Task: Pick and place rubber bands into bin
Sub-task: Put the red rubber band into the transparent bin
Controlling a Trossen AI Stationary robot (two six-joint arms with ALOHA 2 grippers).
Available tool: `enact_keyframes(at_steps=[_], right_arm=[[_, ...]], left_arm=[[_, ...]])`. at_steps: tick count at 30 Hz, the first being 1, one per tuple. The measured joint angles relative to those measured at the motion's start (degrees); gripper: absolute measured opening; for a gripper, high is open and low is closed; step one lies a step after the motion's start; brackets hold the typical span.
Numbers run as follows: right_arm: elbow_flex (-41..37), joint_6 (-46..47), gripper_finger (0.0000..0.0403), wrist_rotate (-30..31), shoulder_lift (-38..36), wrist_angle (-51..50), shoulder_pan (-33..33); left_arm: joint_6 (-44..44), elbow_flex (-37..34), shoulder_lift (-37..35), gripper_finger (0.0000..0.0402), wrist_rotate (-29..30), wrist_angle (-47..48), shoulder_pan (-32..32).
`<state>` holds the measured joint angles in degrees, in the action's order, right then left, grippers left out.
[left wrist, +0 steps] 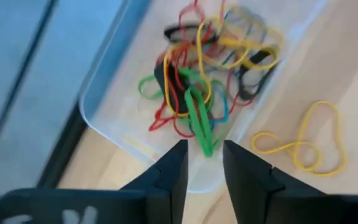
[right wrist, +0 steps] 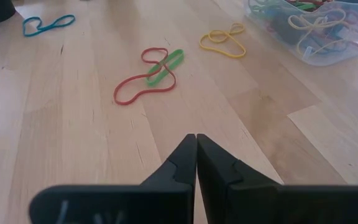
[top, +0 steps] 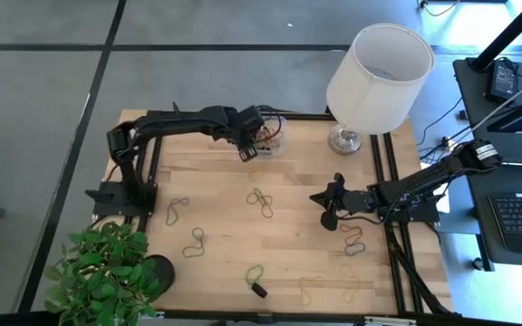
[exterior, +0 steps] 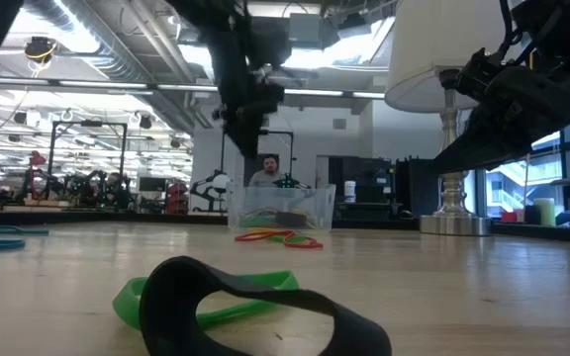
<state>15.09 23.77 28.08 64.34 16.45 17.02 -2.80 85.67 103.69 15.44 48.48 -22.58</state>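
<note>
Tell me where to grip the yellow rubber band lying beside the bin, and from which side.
Judging by its pose, come straight down from above. The yellow rubber band lies flat on the table in a figure-eight, apart from the bin. Pinch the narrow waist where both strands meet, fingers closing across them.

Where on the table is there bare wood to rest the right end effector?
Bare wood runs directly ahead of the shut right end effector. Crowded: loose bands at the right edge and along the front.
</note>
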Motion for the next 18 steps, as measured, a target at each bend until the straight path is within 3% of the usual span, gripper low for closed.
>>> enact_keyframes(at_steps=[4,8,10,18], right_arm=[[0.0,0.2,0.0016,0.0,0.0,0.0,0.0],[0.0,1.6,0.0016,0.0,0.0,0.0,0.0],[0.0,1.7,0.0016,0.0,0.0,0.0,0.0],[0.0,5.3,0.0016,0.0,0.0,-0.1,0.0]], left_arm=[[3.5,-1.8,-4.0,0.006,0.5,-2.2,4.3],[4.6,-11.2,-10.2,0.0011,-0.2,-12.0,7.5],[4.0,-17.4,-14.1,0.0005,-1.1,-17.4,8.0],[5.0,-44.3,-32.8,0.0002,-15.7,-39.4,8.9]])
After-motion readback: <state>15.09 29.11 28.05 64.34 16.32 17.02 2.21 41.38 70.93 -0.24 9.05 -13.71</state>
